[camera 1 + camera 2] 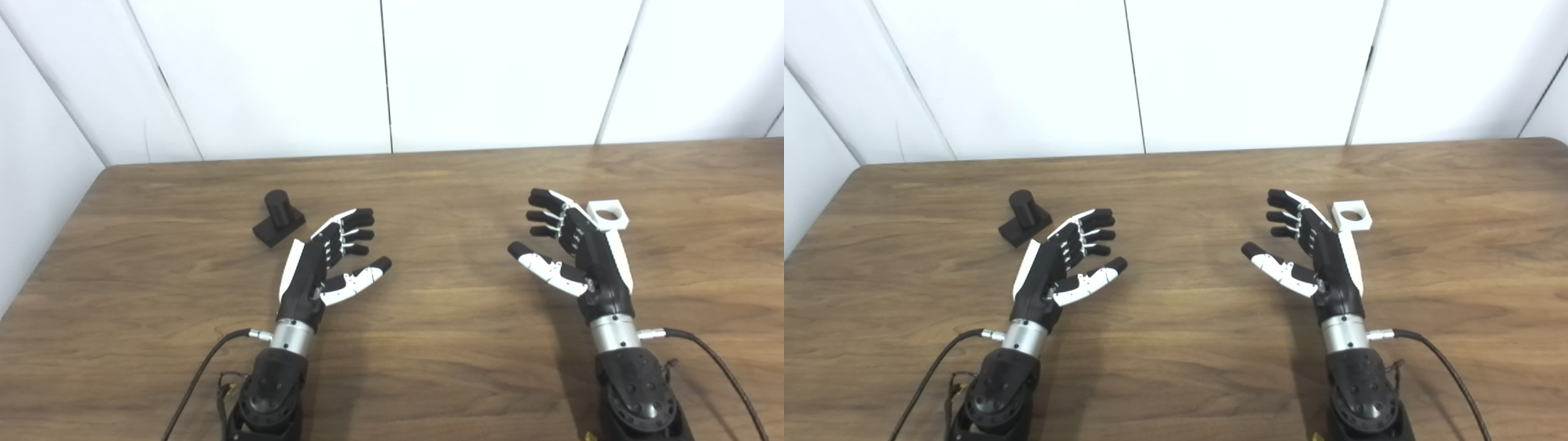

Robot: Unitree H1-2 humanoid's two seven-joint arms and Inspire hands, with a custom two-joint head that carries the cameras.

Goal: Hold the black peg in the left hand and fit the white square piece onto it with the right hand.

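The black peg (278,217), a short cylinder standing on an oblong black base, rests on the wooden table (441,184) at the left. My left hand (327,260) hovers just to its right and nearer to me, open, palm facing inward, holding nothing. The white square piece (607,215), with a round hole through its top, lies on the table at the right. My right hand (572,251) is open too, palm turned inward. Its back is next to the white piece, and hides the piece's near-left corner.
White wall panels (392,73) stand behind the table's far edge, and a wall runs along its left edge. Black cables (716,361) trail from both wrists over the near part of the table.
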